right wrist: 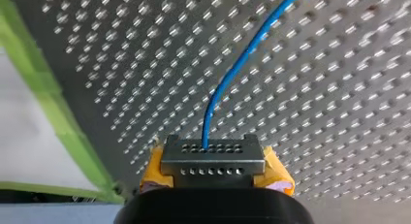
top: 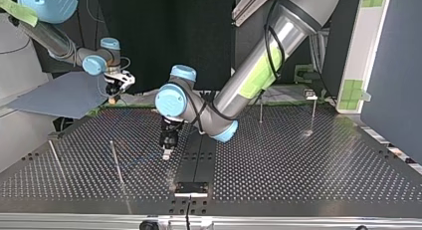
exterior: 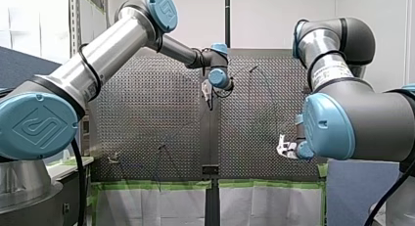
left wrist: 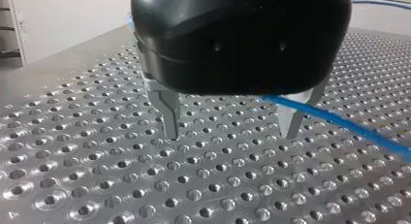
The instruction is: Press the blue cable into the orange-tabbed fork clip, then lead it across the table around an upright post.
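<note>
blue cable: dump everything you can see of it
The blue cable is thin and smooth and looks plastic-sheathed. In the right wrist view it comes out from between the yellow pads of my right pincer, which is shut on it, then curves away over the perforated table. In the left wrist view it crosses one metal finger of my open left pincer, ungripped.

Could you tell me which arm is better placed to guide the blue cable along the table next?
Probably the left: my left gripper hangs open just above the table, the blue cable beside one finger. My right gripper is raised near the table's edge, shut on the cable.
</note>
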